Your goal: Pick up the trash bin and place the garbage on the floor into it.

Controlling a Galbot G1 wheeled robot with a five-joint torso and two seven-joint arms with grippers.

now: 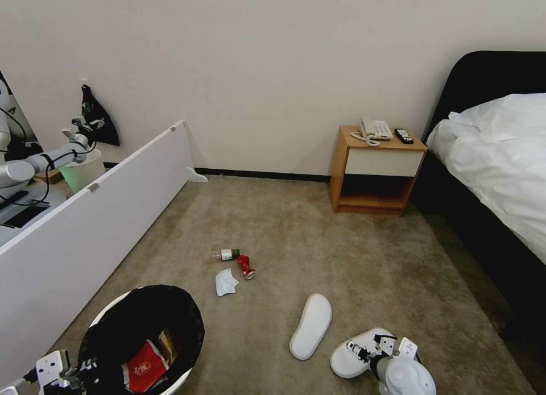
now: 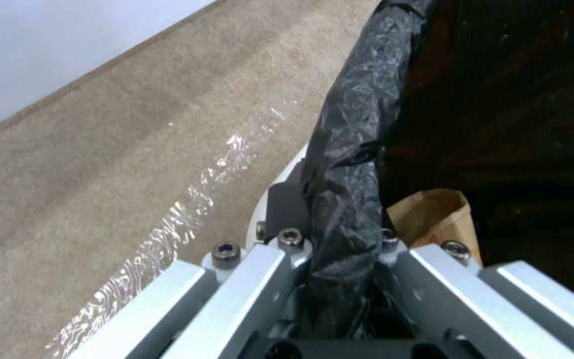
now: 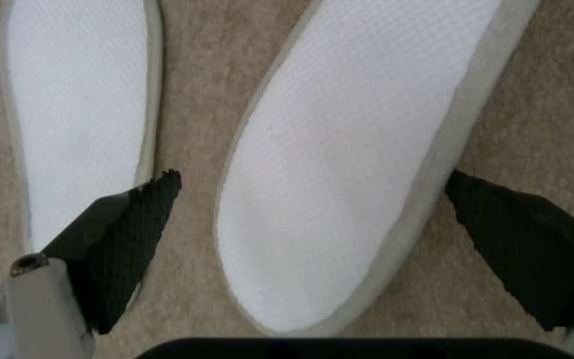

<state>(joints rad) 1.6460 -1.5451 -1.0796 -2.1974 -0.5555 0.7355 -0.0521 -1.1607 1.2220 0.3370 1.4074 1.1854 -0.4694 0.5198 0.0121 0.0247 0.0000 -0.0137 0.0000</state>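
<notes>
No text, brand or number can be read. The red carton [image 1: 145, 368] inside the trash bin [image 1: 187, 321] bears a pale emblem, and the bottle's [image 1: 227, 254] label is too small to make out.

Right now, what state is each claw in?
Left claw: shut on the trash bin rim.
Right claw: open, straddling a slipper on the floor.

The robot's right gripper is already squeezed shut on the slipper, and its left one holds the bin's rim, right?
Not quite. The right gripper is open, one finger on each side of the slipper, as the right wrist view shows. The left gripper does hold the trash bin rim.
</notes>
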